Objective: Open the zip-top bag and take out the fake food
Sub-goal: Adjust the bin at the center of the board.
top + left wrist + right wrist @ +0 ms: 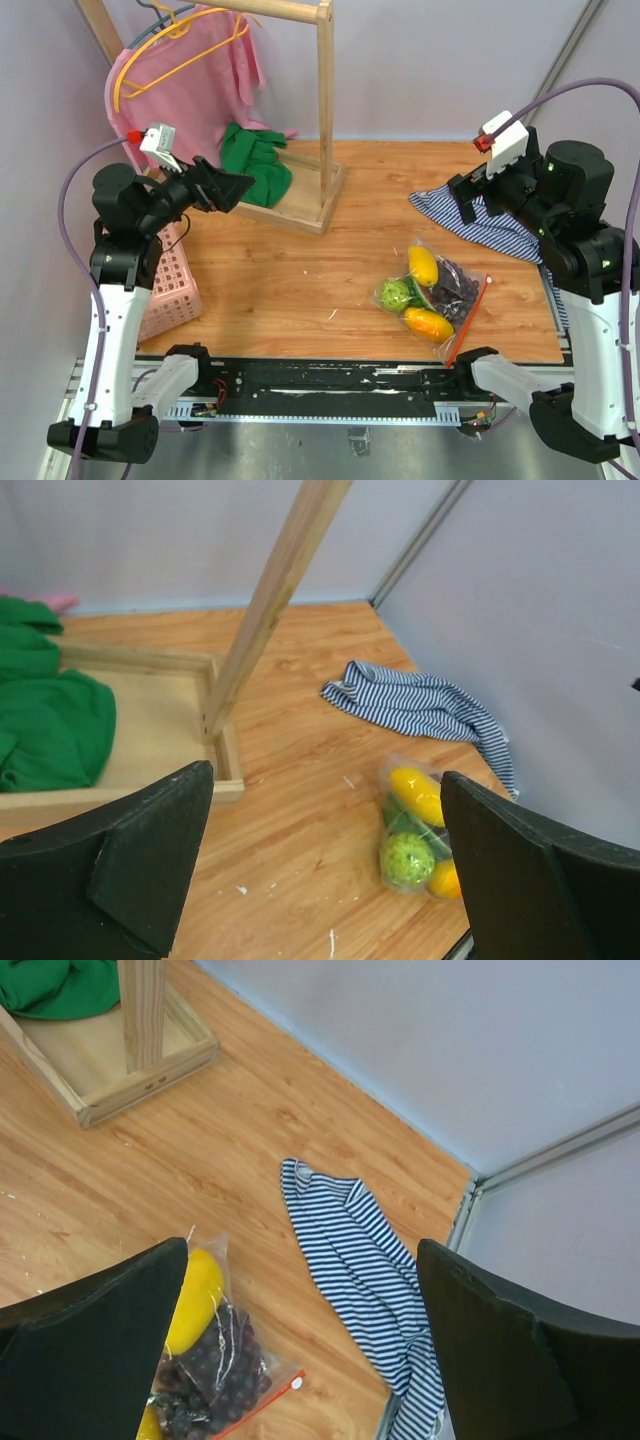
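**A:** Now, what state do we record for the two end effectors?

**B:** We record the left gripper (pixel 328 780) with its jaws spread fully apart and nothing between them. It is raised above the table (pixel 300 290) near the left edge. The right gripper (pixel 302 1250) is likewise spread wide and holds nothing. It is raised above the striped cloth (pixel 490 228) by the right edge.

**A:** Where do we locate the zip-top bag (pixel 435 300)?

**B:** We locate it flat on the table, close to the near edge and toward the near right corner, well apart from both grippers. Its red-orange zip strip (pixel 468 318) runs along the side facing the right edge.

**A:** And the fake food (pixel 425 292)?

**B:** We see it inside the bag:
- a yellow fruit (pixel 423 264) at the far end
- a green ball (pixel 396 294) on the left side
- an orange fruit (pixel 428 323) at the near end
- dark grapes (pixel 457 285) beside the zip strip
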`<state>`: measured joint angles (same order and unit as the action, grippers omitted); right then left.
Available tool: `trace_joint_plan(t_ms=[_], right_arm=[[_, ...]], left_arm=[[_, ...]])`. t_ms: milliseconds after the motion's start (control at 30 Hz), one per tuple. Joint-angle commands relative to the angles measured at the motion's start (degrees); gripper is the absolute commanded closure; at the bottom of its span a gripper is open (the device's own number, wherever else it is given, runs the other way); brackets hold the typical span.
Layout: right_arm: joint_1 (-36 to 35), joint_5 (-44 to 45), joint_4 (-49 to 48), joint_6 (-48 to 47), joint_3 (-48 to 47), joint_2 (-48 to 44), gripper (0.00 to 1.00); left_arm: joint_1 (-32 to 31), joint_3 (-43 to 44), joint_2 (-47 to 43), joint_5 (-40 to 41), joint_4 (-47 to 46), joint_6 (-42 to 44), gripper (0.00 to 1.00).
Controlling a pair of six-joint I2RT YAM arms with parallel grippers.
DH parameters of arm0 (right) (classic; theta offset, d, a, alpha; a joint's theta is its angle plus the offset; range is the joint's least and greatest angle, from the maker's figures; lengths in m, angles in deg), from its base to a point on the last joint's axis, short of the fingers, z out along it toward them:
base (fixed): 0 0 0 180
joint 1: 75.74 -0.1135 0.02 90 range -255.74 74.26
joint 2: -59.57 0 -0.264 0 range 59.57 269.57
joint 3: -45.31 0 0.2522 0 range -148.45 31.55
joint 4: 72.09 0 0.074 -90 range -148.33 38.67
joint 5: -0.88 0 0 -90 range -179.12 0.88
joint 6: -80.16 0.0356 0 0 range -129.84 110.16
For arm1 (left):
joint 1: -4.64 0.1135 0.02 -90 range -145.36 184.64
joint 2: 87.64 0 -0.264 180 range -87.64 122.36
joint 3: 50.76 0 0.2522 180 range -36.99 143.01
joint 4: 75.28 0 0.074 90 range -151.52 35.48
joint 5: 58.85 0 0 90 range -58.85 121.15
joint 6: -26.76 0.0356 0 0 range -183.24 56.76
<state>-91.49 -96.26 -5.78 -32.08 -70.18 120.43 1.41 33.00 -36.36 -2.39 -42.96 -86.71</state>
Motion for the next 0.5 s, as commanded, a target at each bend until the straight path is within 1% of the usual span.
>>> trace_joint_plan(t_ms=[0, 100, 167, 233, 400, 467], right_arm=[[1.7, 1.6, -2.0, 3.9, 3.6, -3.5, 0.02], [2.6, -0.7, -3.1, 2.4, 7.6, -6.1, 0.02], [3.2, -5.4, -2.6, -0.7, 10.2, -7.5, 0.02], [3.7, -7.7, -2.9, -2.0, 12.9, -8.9, 0.02], [5.0, -11.3, -5.8, 0.2, 19.4, -11.5, 0.02], [5.3, -13.8, -7.4, 1.4, 21.9, -12.2, 0.02]], left_arm=[[3.0, -1.5, 1.9, -2.7, 0.3, -1.9, 0.01], [5.2, -2.7, 2.4, -1.7, 1.1, -2.8, 0.01], [6.5, -2.7, 1.7, -0.2, 2.5, -2.6, 0.01], [7.7, -2.4, 0.4, 2.2, 4.5, -2.0, 0.01], [10.2, -3.0, -6.0, 9.7, 8.7, -1.4, 0.01], [9.9, -3.0, -8.4, 13.5, 11.3, -0.9, 0.01]])
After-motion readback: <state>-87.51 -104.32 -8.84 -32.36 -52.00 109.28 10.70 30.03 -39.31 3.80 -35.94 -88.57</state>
